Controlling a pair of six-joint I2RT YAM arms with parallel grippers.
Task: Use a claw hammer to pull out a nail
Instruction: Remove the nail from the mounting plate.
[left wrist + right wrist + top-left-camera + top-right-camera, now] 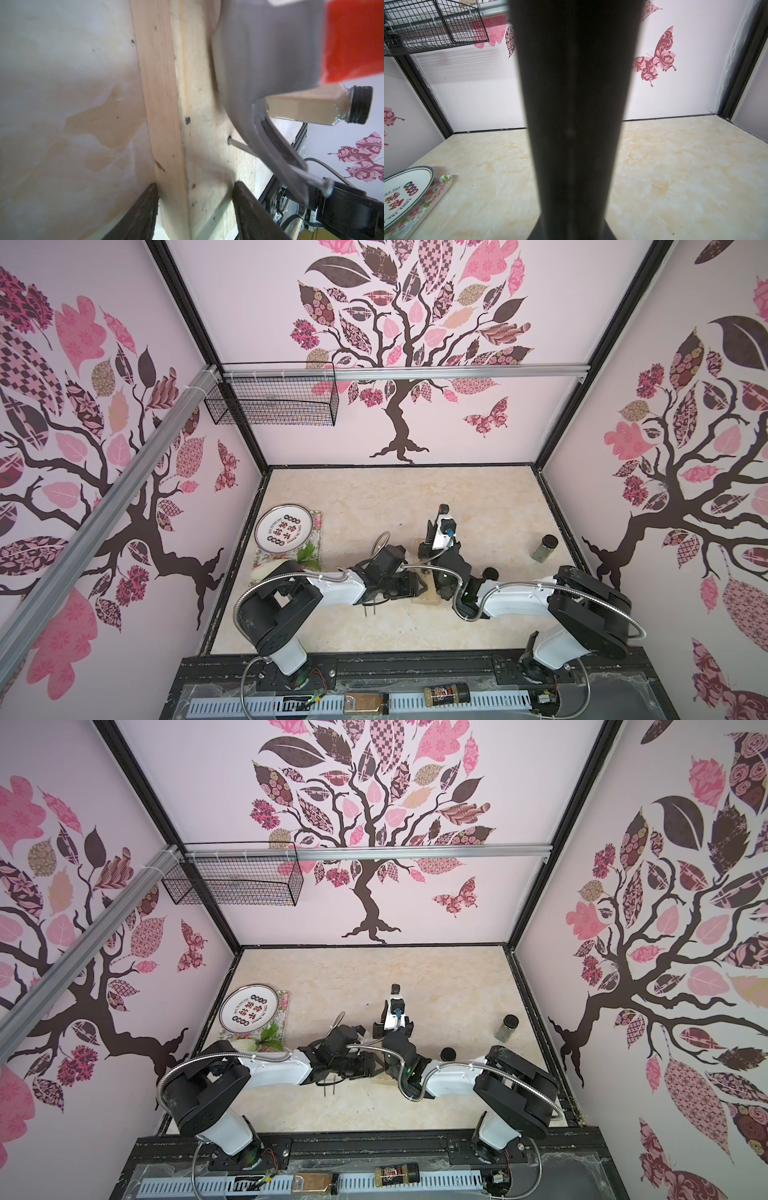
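**Levering stage.** On the tabletop, near its middle, the pale wooden block is lying clamped between the fingers of the left tool. The right tool is clenching the black handle of the claw hammer, whose steel head is resting on the block, handle pointing upward. The claw is hooking the nail, which is standing tilted with part of its shank showing above the wood. The next move is likely calling for rocking the handle over the head while the block is being pinned.
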